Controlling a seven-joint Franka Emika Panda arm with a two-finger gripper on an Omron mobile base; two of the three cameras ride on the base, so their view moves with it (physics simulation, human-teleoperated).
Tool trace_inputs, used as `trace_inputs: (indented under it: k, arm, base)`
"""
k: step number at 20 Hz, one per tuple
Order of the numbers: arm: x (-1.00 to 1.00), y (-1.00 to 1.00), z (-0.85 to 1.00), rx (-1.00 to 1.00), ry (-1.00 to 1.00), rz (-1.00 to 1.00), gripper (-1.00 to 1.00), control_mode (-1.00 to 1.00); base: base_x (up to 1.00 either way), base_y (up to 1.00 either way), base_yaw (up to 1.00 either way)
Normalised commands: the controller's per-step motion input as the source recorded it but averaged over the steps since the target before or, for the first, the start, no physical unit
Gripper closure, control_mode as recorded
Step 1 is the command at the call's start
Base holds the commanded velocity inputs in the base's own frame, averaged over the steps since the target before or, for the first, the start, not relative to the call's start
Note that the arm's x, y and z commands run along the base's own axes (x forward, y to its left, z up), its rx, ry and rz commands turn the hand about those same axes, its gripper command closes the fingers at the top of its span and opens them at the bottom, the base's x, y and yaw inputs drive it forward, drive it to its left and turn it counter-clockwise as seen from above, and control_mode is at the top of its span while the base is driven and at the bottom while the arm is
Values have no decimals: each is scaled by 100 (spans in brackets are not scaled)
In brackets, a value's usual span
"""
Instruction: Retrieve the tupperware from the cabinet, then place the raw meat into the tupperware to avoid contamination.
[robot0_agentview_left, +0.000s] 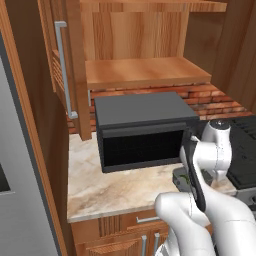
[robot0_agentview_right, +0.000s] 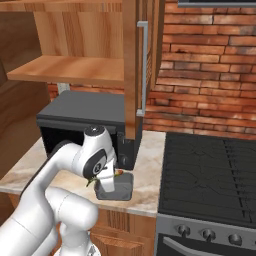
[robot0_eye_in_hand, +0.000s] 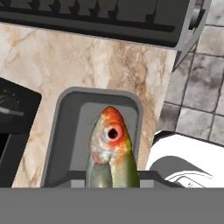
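Pincer (robot0_eye_in_hand: 111, 181) clamped on the fish (robot0_eye_in_hand: 111, 148), head pointing away from the hand, orange-red around the eye, greenish body running back between the jaws. Held lengthwise, so the slender body lines up with the long axis of the tub below it.

Tupperware (robot0_eye_in_hand: 98, 131) sits directly beneath the pincer on the marble bench (robot0_eye_in_hand: 87, 57), open side up, near the front edge. In the right base view the tupperware (robot0_agentview_right: 116, 187) stands just in front of the microwave (robot0_agentview_right: 80, 117), beside the stove (robot0_agentview_right: 210, 175); judged set there to give a clear drop from above.

Cabinet (robot0_agentview_left: 140, 70) above stands open, door (robot0_agentview_left: 67, 65) swung wide, shelf bare where visible.

Judgement: fish hangs over the tub but is not yet released; letting go is what remains.
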Motion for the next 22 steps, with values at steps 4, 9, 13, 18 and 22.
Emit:
trace_inputs:
  k: [4, 9, 13, 18, 22]
  arm:
    - [15, -1, -14, 0, 0, -2, 100, -100]
    - [14, -1, -12, 0, 0, -2, 100, -100]
    - [15, -1, -10, 0, 0, -2, 100, -100]
    - [16, -1, -8, 0, 0, -2, 100, -100]
    - [14, -3, -7, 0, 0, -2, 100, -100]
  base:
    - [0, 0, 0]
    - [0, 0, 0]
    - [0, 0, 0]
    - [0, 0, 0]
    - [0, 0, 0]
